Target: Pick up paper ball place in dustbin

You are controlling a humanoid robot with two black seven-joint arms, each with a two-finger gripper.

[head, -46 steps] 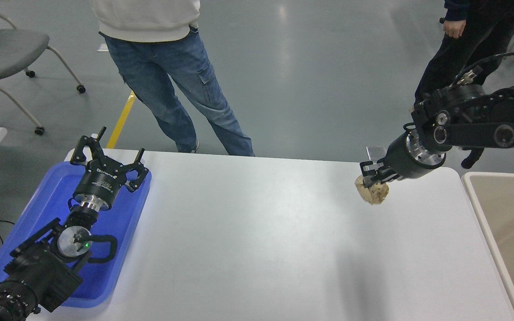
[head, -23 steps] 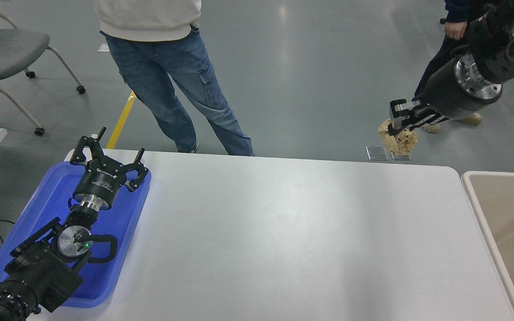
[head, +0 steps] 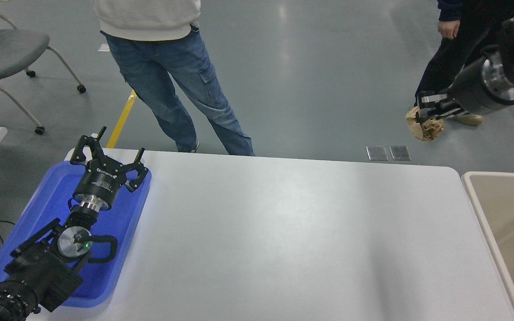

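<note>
We see the right gripper with its jaws clamped on the paper ball, a crumpled tan wad that hangs from the fingertips. The ball is lifted high, well clear of the white table, and in the picture it sits above the grey floor past the table's far right corner. Behind the fingers come a black cylinder and a shiny metal collar, and the right arm leaves the picture at the upper right edge.

The dustbin, beige inside with a thin off-white rim, stands against the table's right end, below and to the right of the held ball; the two are well apart in the picture.

At the lower left the left gripper is parked over a shallow blue tray, its fingers spread apart and holding nothing. We can make out white lettering on its black body, but it is too small for us to read. A green light glows on the left arm's wrist.

Beyond the table's far edge stands a person in jeans, and another person in dark clothes stands behind the right arm. A grey chair is at the upper left.
</note>
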